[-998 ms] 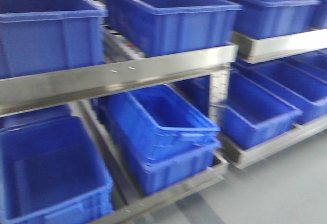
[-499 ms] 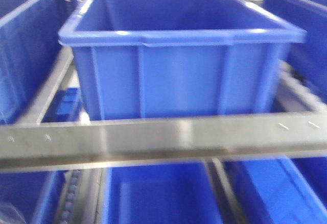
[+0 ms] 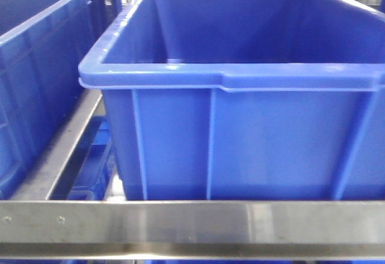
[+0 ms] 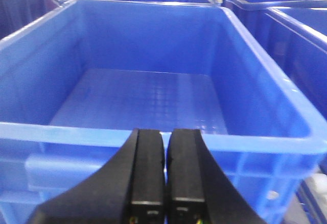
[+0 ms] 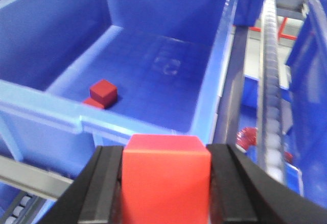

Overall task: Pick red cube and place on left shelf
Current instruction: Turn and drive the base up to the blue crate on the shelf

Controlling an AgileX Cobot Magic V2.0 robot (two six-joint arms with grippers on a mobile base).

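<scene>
My right gripper (image 5: pixel 166 152) is shut on the bright red cube (image 5: pixel 166 180) and holds it in front of the near rim of a large blue crate (image 5: pixel 214 81). A darker red cube (image 5: pixel 103 91) lies on that crate's floor at the left. The left shelf's steel front rail (image 3: pixel 192 222) runs across the bottom of the front view, with a blue ribbed crate (image 3: pixel 240 74) standing just behind it. My left gripper (image 4: pixel 166 132) is shut and empty, just in front of the near rim of an empty blue crate (image 4: pixel 265 137).
More blue crates stand to the left (image 3: pixel 36 65) and right (image 4: pixel 301 30). A steel side rail (image 3: pixel 60 150) runs between crates. A roller track (image 5: pixel 271 106) runs right of the crate in the right wrist view, with a small red object (image 5: pixel 249 137) beside it.
The front view has swung from a wide look at the racks to one crate on the upper shelf, and has come closer to it over the last half second.
</scene>
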